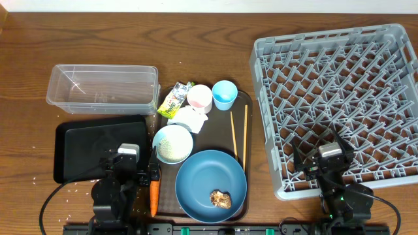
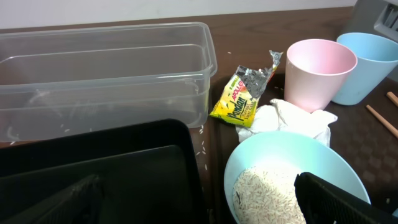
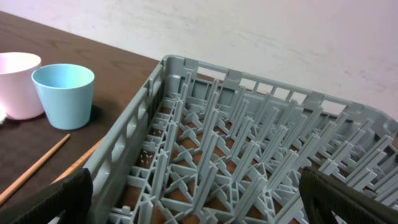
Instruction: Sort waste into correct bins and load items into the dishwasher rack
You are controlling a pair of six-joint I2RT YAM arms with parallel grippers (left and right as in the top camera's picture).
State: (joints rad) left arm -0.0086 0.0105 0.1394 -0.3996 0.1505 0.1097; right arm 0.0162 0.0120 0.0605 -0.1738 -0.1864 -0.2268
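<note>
A clear plastic rectangular box [image 2: 106,74] stands behind a shallow black rectangular tray [image 2: 93,168], while to their right a yellow-green printed wrapper [image 2: 242,96] lies against crumpled white tissue [image 2: 292,121], behind a pale round bowl [image 2: 292,152] holding white rice grains [image 2: 264,196], with a small pink cup [image 2: 317,71] just beside a small light-blue cup [image 2: 367,65].

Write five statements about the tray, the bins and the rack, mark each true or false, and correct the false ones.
1. The rice lies in the white bowl. True.
2. The chopsticks are loaded in the dishwasher rack. False: they lie on the brown tray, left of the rack.
3. The brown food lump sits in the blue bowl. True.
4. The wrapper lies inside the clear box. False: it lies outside the box, by its right end, next to the pink cup.
5. The pink cup and the light-blue cup stand side by side. True.
</note>
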